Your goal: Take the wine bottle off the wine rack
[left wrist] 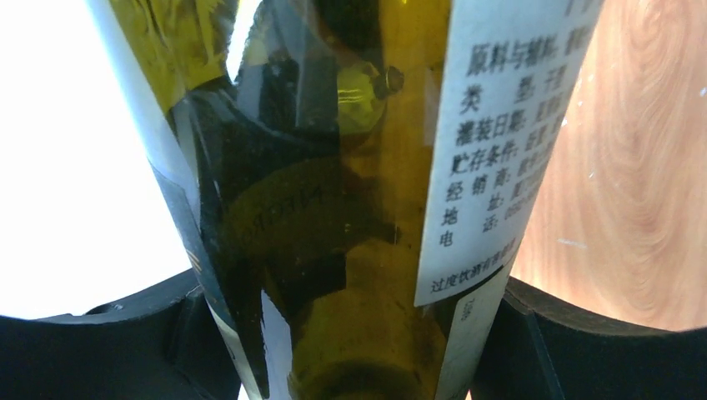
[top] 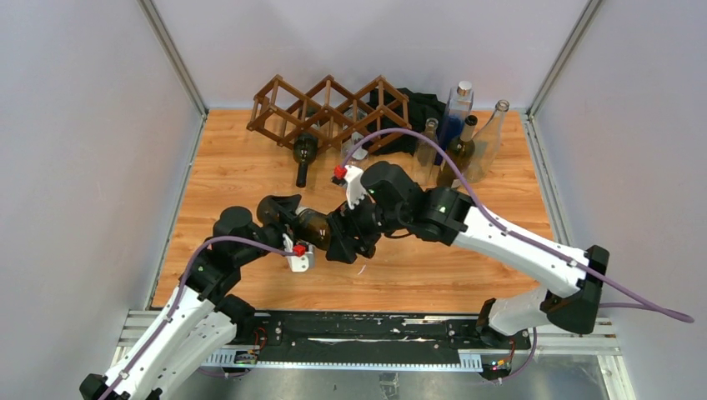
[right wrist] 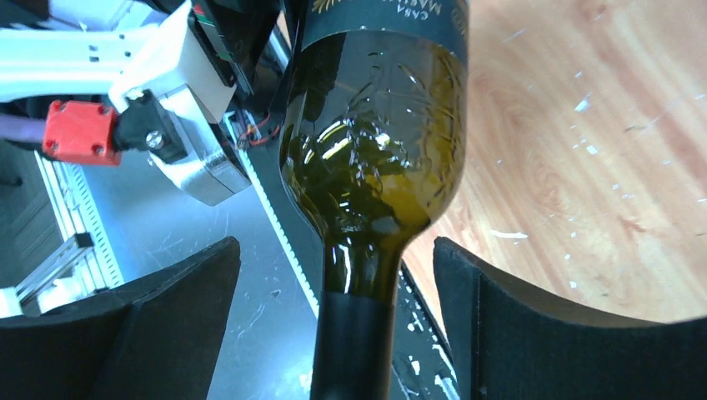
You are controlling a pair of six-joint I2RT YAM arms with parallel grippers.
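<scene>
The wine bottle (top: pixel 315 227) is off the wine rack (top: pixel 333 112) and lies roughly level over the middle of the table (top: pixel 483 267), between the arms. It is glass, so probably rigid, slick and breakable, with most of its weight in the body. The labelled body looks the surest hold. There the left gripper (left wrist: pixel 354 333) presses both sides, while the right gripper (right wrist: pixel 333 325) stands spread, clear of the neck. The wooden table is hard. Standing bottles (top: pixel 463 137) crowd the far right corner, and another bottle (top: pixel 303 158) lies in the rack.
</scene>
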